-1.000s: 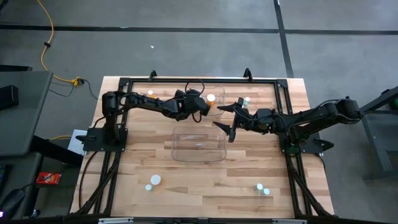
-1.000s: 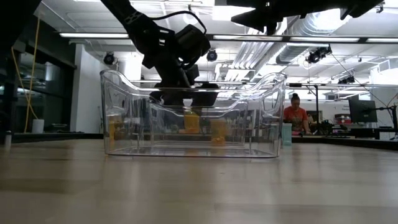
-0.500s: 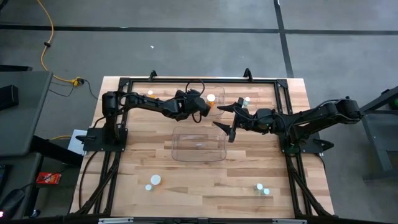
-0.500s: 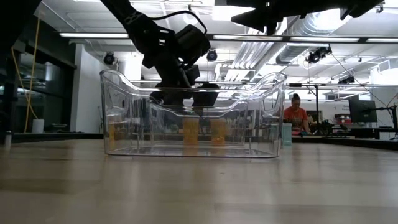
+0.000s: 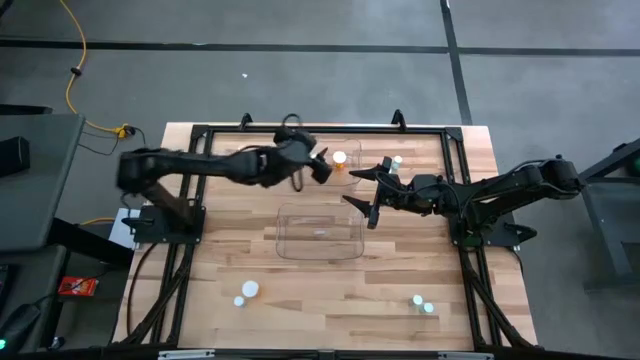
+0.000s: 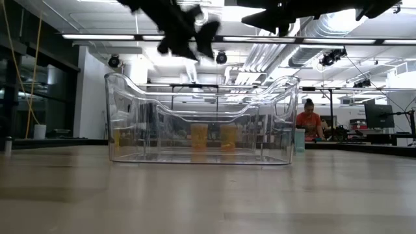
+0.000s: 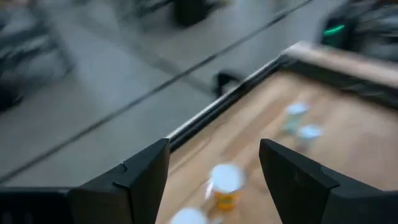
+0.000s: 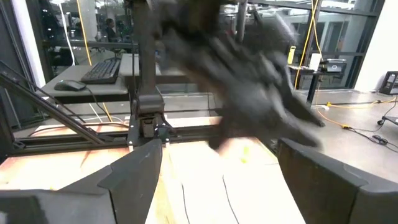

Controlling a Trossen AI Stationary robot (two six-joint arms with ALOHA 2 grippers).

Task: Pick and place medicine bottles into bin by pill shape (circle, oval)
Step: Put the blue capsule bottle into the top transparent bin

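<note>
While the right gripper (image 5: 363, 190) hangs with its two dark fingers spread wide and nothing between them, just past the right-hand edge of the near clear plastic bin (image 5: 320, 232), the left gripper (image 5: 318, 167) is raised above the table, its fingers (image 7: 140, 180) apart and empty in the left wrist view. Just beyond the left gripper's tips stands a translucent orange medicine bottle with a white cap (image 5: 340, 160), inside the far clear bin (image 5: 352, 170) whose walls barely show from above; the wrist view catches that bottle (image 7: 226, 185) below and ahead of the fingers, with two pale teal bottles (image 7: 298, 124) farther off on the light wooden table (image 5: 220, 260). From table height, the near bin's curved transparent wall (image 6: 130, 123) stands in front, and two orange bottles (image 6: 198, 138) show through it, side by side and upright, well beneath the blurred left gripper (image 6: 188, 32). Well in front of both grippers, toward the table's front edge, a whitish bottle pair (image 5: 246, 292) sits on the left side and another teal pair (image 5: 422, 303) on the right. One more pale bottle (image 5: 397, 160) stands just beyond the right gripper.
</note>
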